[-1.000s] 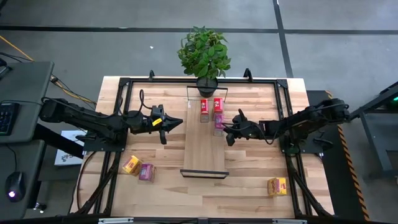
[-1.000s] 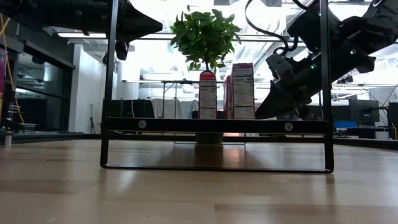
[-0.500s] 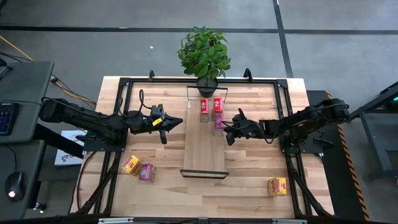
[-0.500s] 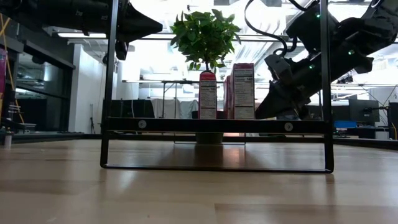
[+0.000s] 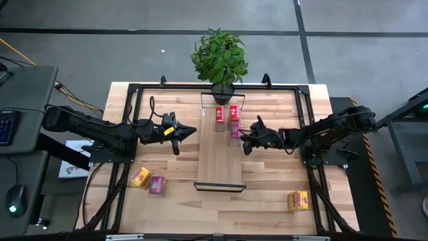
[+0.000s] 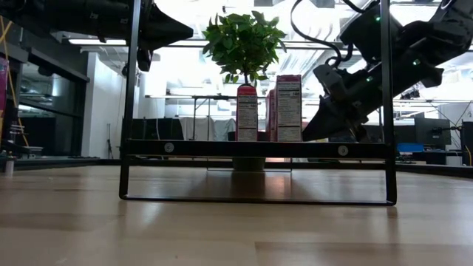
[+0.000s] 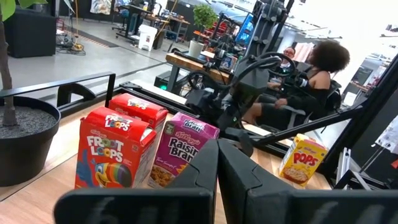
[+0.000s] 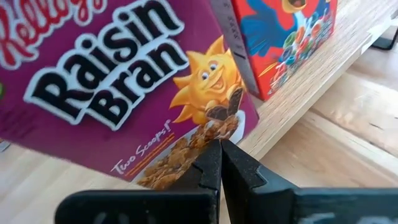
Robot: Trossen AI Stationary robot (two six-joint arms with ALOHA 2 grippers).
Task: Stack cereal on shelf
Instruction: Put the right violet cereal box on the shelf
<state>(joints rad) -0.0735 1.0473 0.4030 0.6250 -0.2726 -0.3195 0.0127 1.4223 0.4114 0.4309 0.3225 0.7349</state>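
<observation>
The shelf (image 5: 219, 161) is a long light-wood plank in the table's middle. On its far half stand upright two red Froot Loops boxes (image 5: 219, 115) (image 5: 234, 112) and a magenta Raisin Bran box (image 5: 235, 130), which fills the right wrist view (image 8: 112, 93). My right gripper (image 5: 243, 140) is shut, its tips (image 8: 219, 146) at that box's lower edge on the right side. My left gripper (image 5: 192, 132) is shut and empty, left of the shelf, above the table. A yellow box (image 5: 141, 177) and a pink box (image 5: 158, 185) lie near left, another yellow box (image 5: 298, 199) near right. My right gripper comes slanting down from the table's right, its shut fingertips (image 8: 214, 155) at the Raisin Bran box's lower front edge (image 8: 205, 134). I cannot tell whether they touch it. The box stands on the shelf.
A potted plant (image 5: 222, 90) stands at the shelf's far end. A black frame (image 5: 134, 100) runs around the table. The shelf's near half (image 5: 219, 174) is bare wood. People sit beyond the table in the left wrist view (image 7: 311, 81).
</observation>
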